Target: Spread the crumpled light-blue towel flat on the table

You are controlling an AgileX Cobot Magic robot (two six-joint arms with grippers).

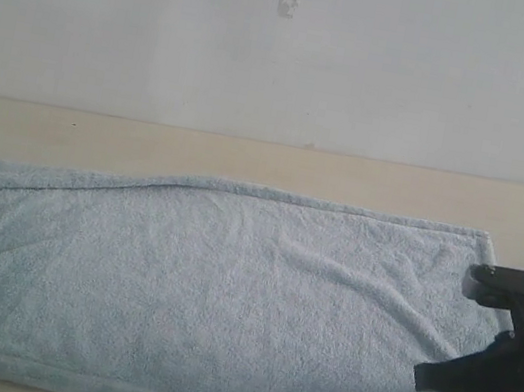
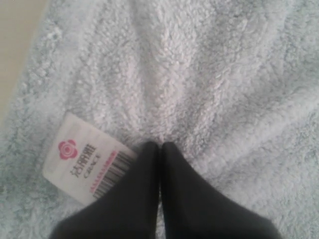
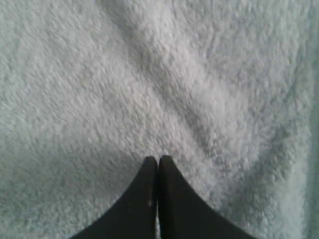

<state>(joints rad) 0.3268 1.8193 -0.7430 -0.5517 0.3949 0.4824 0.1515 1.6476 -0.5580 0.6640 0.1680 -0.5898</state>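
Right hand [image 3: 158, 158] at 4 o'clock and left hand [image 2: 159, 145] at 9 o'clock sit on the light-blue towel [image 1: 213, 299], which lies opened out and nearly flat on the counter [image 1: 248, 158], covering it from the centre down to 6 o'clock. One soft ridge [image 1: 368, 286] runs from the middle toward 4 o'clock, and the far hem [image 1: 193, 182] bows upward between 10 and 12 o'clock. By the look of it, the job is close to finished.

Smoothing well would likely mean drawing the two ends apart, toward 3 and 9 o'clock. Kept low and even, that pull should take out the ridge without dragging the whole cloth or raising new folds.

The right hand has its fingers pressed together, tips down in the pile. The left hand is likewise closed tight, touching the towel just beside a white label [image 2: 84, 159]. Creases [image 2: 164, 89] fan out from the left tips, hinting at a nip of cloth. Whether either hand actually grips fabric cannot be told.
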